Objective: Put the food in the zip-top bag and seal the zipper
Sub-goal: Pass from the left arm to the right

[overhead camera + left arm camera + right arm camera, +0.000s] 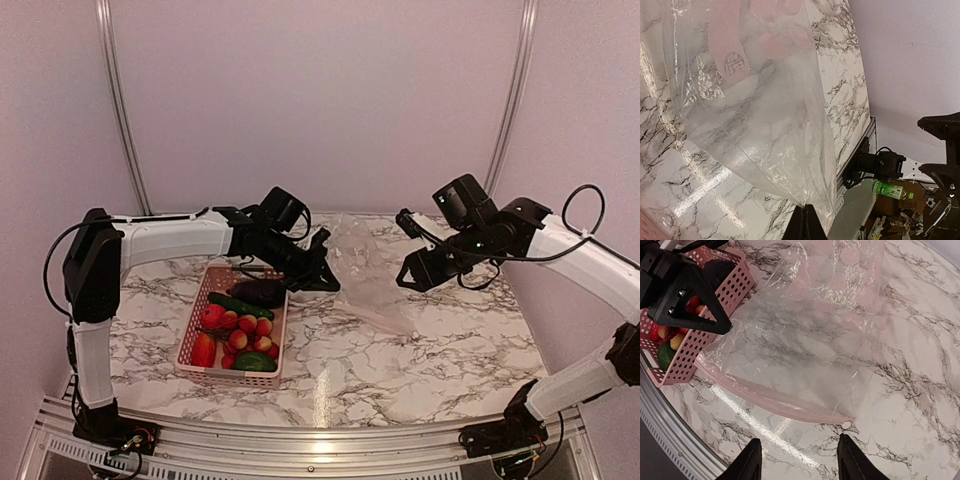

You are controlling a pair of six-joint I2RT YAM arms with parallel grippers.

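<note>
L claw (pixel 804 224) pinching zip-top bag (pixel 755 115), arm extended rightward, R claw (pixel 799 460) spread

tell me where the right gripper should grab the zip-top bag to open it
Probably the zipper strip near its free end, coming straight down from above with the right gripper. The zip-top bag has that pink edge hanging in the air, nearest this gripper's open fingers, and the left gripper pinches the bag's other side.
</note>
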